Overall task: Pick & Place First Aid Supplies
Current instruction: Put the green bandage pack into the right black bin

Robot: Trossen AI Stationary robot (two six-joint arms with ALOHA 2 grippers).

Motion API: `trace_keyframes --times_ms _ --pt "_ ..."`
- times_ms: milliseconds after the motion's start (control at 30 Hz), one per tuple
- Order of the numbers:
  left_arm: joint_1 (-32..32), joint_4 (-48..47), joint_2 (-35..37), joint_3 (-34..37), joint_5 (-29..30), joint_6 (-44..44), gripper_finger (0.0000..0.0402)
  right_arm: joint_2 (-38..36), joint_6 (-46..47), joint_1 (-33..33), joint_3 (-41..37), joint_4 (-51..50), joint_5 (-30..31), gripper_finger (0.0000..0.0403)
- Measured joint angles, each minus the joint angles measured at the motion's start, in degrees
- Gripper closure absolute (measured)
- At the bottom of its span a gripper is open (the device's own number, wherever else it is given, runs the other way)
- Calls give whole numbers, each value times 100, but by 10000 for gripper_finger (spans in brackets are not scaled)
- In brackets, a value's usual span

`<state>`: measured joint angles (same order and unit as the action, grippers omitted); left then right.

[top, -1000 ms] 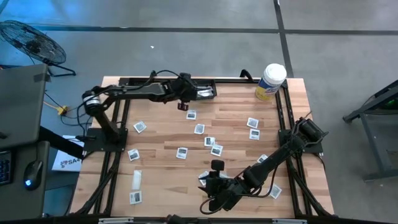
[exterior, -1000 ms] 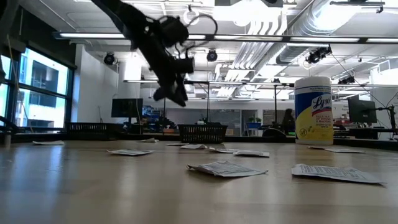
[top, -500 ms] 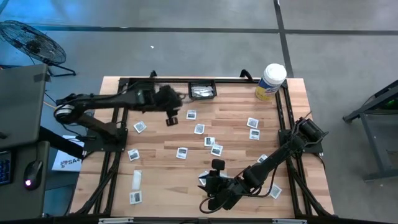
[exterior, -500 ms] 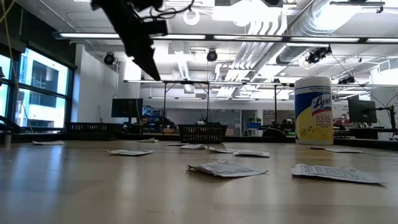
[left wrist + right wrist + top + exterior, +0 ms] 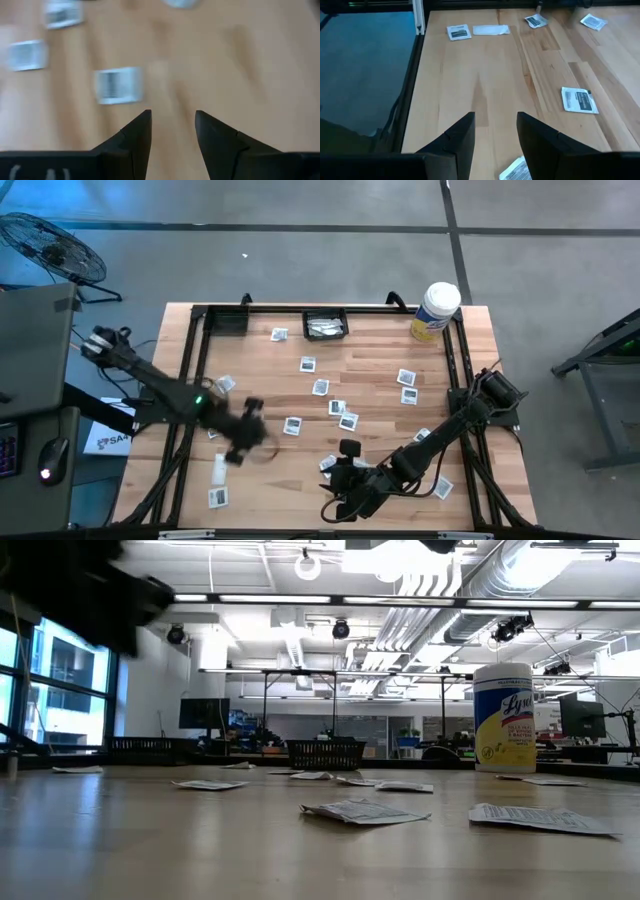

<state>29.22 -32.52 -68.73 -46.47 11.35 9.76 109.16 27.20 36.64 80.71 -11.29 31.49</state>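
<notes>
The first aid supplies (image 5: 320,387) are small flat packets, mostly white squares with dark printed centres, scattered singly across the wooden table (image 5: 380,405), with a narrow white strip (image 5: 219,468) near the left front edge and several pieces already lying in the black tray (image 5: 325,326) at the far edge. Judged from their look, they are very light, thin and limp, lying flush on the wood, so there is little edge to catch; a pinch straight down across a packet's middle or along one raised edge appears the safest hold, and a loose grip would likely let one slide. The left gripper (image 5: 243,442) hangs over the left front part of the table, fingers spread and holding nothing; in its wrist view one square packet (image 5: 118,85) lies just ahead of and to one side of the fingertips, not between them. The right gripper (image 5: 345,498) waits well above the table near the front edge, fingers likewise apart and empty, with a packet (image 5: 579,100) lying near but clear of it.
</notes>
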Motion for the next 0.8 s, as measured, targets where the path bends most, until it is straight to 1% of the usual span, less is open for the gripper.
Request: trace_keyframes --times_ms 133,233,367,433,500,567,800 --pt "1149 -92 0 43 139 886 254 0 -7 0 2 15 0 263" --pt "1877 -233 0 52 94 1709 254 0 -15 -28 0 15 8 263" --pt "2697 -277 -3 52 111 2895 254 0 -17 -113 0 13 8 263" --pt "3023 -270 -69 52 229 3500 254 0 -20 -161 0 6 -5 263" --pt "3264 -327 -218 52 285 3941 254 0 -19 -213 0 -2 -9 263" --pt "3421 -417 -451 52 331 4192 254 0 -49 -240 1 0 -15 263" --pt "3482 -719 -1300 52 339 4419 254 0 -59 -289 0 -4 -40 263"
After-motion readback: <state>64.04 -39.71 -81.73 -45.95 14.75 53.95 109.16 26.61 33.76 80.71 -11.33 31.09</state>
